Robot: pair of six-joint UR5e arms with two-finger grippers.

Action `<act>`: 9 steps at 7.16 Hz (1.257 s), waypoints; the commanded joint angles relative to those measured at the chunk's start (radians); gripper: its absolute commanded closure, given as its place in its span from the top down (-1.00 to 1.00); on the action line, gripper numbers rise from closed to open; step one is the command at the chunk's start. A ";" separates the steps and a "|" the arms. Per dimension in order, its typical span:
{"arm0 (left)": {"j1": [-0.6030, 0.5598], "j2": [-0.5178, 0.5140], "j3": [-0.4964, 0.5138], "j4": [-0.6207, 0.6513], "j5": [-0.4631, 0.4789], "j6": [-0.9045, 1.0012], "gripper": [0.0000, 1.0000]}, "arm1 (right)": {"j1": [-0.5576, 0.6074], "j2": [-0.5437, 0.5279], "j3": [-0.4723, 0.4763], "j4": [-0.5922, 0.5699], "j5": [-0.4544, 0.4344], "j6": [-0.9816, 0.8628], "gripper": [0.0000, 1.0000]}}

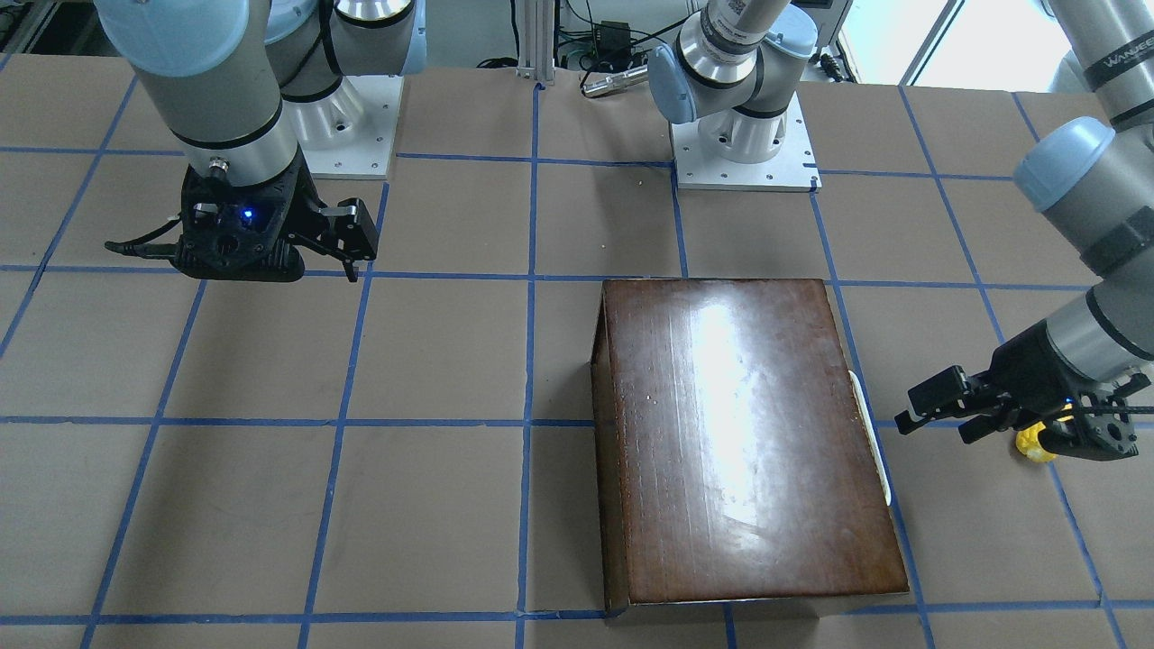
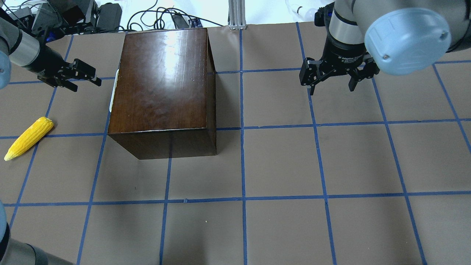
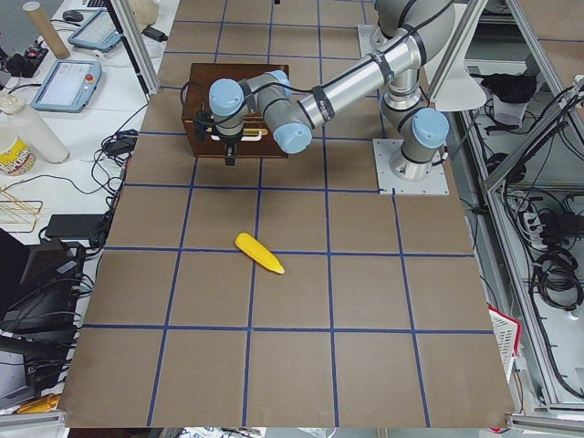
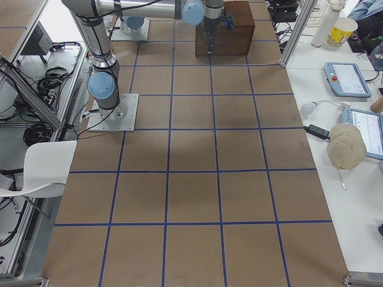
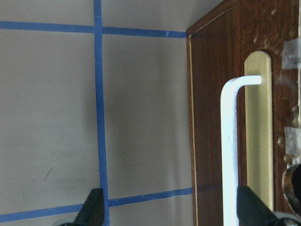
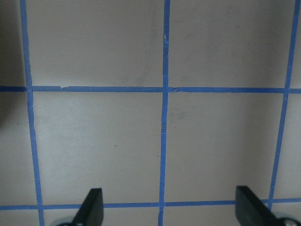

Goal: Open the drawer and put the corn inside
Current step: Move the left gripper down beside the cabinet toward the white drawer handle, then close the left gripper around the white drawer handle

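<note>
The glossy dark brown box [image 2: 162, 81] stands on the table. Its drawer is shut, and the drawer's dark front [image 5: 211, 117] with a white handle [image 5: 229, 155] faces my left side. The handle also shows in the overhead view [image 2: 114, 90]. The yellow corn [image 2: 29, 138] lies on the table left of the box, apart from it. My left gripper [image 2: 87, 81] is open and empty, level with the handle and a short way from it. My right gripper [image 2: 331, 88] is open and empty above bare table, right of the box.
The table [image 2: 279, 165] is brown paper with a blue tape grid. Cables and power bricks [image 2: 106, 16] lie past the far edge behind the box. In the front-facing view the left gripper [image 1: 933, 424] hides most of the corn [image 1: 1035, 445].
</note>
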 commanded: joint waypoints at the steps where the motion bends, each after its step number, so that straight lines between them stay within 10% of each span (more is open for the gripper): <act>1: -0.004 -0.018 0.000 0.002 -0.037 0.002 1.00 | 0.000 -0.001 0.000 0.000 0.000 0.000 1.00; 9: -0.015 -0.074 -0.001 0.002 -0.101 0.069 1.00 | 0.000 -0.001 0.000 0.000 0.000 0.000 1.00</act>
